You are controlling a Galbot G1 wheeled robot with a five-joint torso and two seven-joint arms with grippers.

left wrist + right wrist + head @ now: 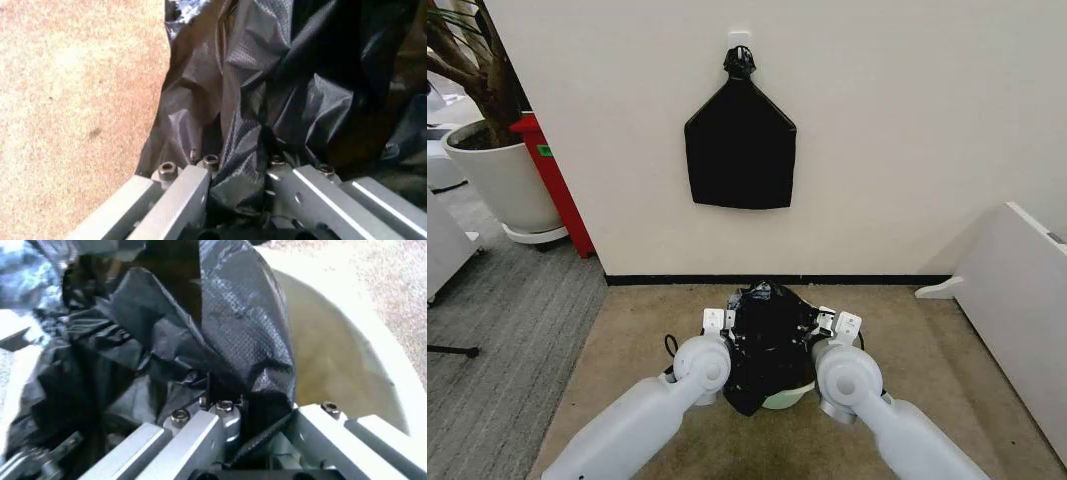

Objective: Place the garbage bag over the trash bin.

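Head view, from left to right: a large white plant pot (pixel 502 180) with a woody stem stands on grey carpet at the far left, and a tall red container (pixel 555 180) stands just beside it against the corner of the cream wall. A flat black bundle (pixel 740 150), knotted at its top, hangs on the wall straight ahead. Below it, on the tan floor (pixel 627 330), the garbage bag (pixel 767 345) lies rumpled over the trash bin (pixel 789 398), of which a pale bit of rim shows under the plastic at the near side. A low white panel (pixel 1017 290) stands at the right, well apart from the bin.

Both arms reach forward and flank the bin. The left tool (pixel 240 170) sits at the bag's left side; the left wrist view shows its two metal fingers (pixel 193 185) closed together on a bunched fold of black plastic, with tan floor beyond. The right tool (pixel 257 407) sits at the bag's right side; the right wrist view shows it pinching a crinkled fold too, with the bin's cream inner wall (pixel 333 360) just beside the plastic. The bag hides most of the bin's opening from above.
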